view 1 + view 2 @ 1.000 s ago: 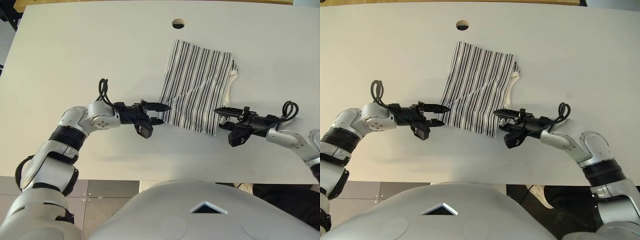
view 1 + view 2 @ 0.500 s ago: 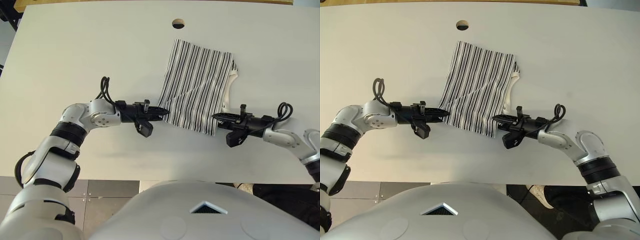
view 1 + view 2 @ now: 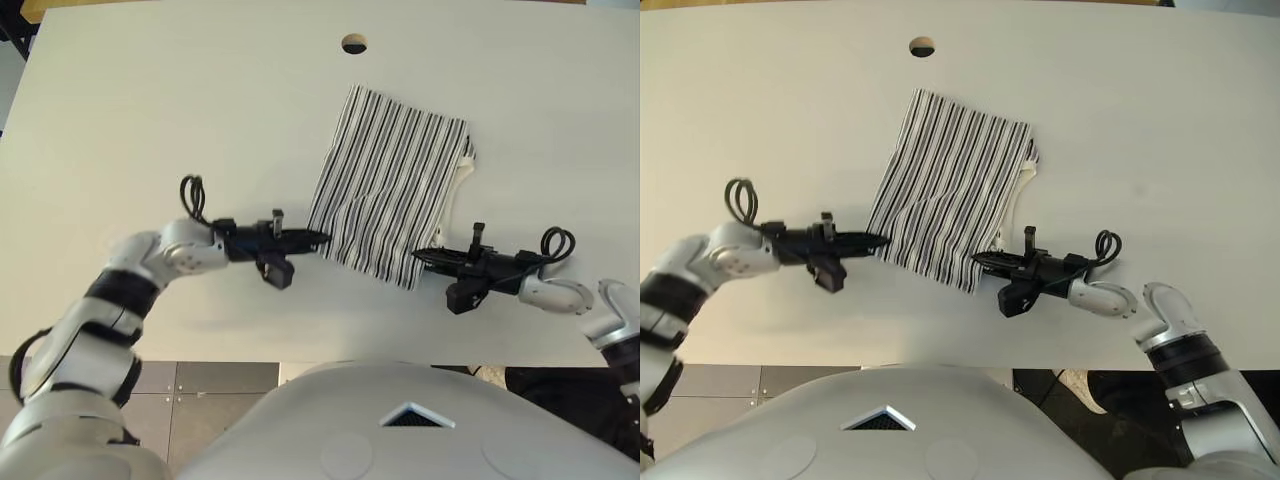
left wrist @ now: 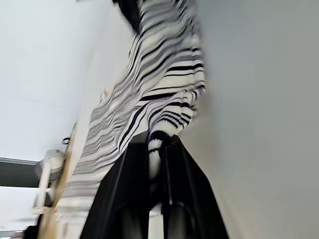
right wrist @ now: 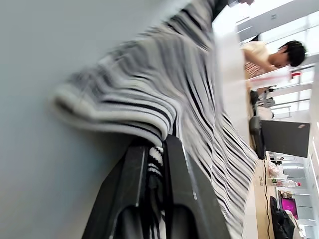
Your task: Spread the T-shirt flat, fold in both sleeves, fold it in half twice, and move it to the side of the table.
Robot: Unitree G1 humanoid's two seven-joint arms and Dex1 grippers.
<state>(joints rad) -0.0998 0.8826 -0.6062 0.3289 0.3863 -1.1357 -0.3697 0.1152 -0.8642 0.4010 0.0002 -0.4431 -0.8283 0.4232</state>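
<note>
The table (image 3: 150, 120) carries one thing, the T-shirt (image 3: 390, 195). It lies a little right of the table's middle, skewed, with its far edge below the hole (image 3: 353, 43) near the far edge and its near edge short of the table's near edge.

The shirt is flat and forms a narrow striped panel with no sleeve sticking out. The white neckline (image 3: 462, 180) shows along its right edge. From this I judge that the spreading and both sleeve folds are done, and probably the first fold in half too, though the layers cannot be counted.

The left gripper (image 3: 322, 237) is pinching the near left corner, and the right gripper (image 3: 417, 254) is pinching the near right corner. In both wrist views striped cloth sits clamped between the fingers, bunched just ahead of them.

This looks like the start of a fold in half, carrying the near edge over to the far edge. That fold is not yet made, and the shirt has not yet been moved to the table's side.
</note>
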